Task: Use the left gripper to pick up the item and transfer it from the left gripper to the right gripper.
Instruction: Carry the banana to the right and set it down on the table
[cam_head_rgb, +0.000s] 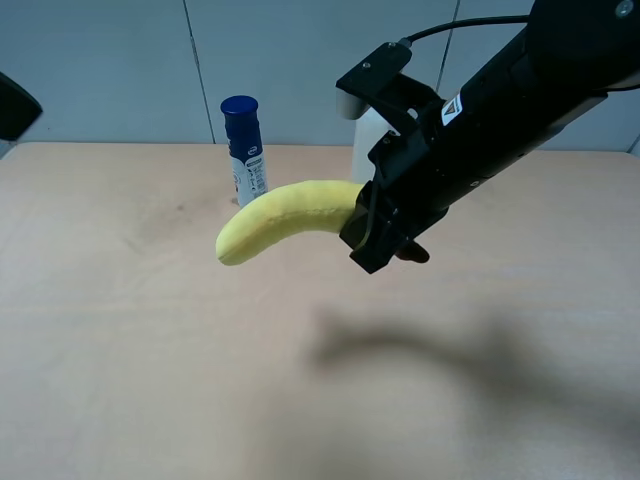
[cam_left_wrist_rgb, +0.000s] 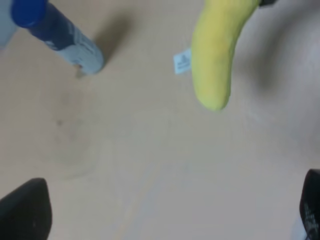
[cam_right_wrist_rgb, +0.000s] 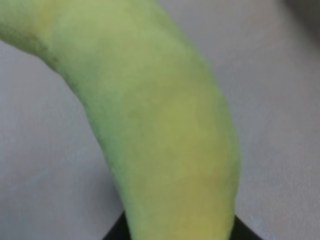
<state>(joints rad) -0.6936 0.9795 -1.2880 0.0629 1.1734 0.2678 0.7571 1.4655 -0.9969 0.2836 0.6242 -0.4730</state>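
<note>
The yellow plush banana hangs in the air above the table, held at its stem end. My right gripper is shut on it, and the dark stem tip pokes out behind the fingers. The banana fills the right wrist view. In the left wrist view the banana hangs apart from my left gripper, with its white tag showing. The left gripper is open and empty, its fingertips wide apart. Only a black part of the left arm shows at the left edge.
A blue-capped bottle stands at the back of the table, also seen in the left wrist view. A white cylinder stands behind the right arm. The tan table carries the arm's shadow at the front right.
</note>
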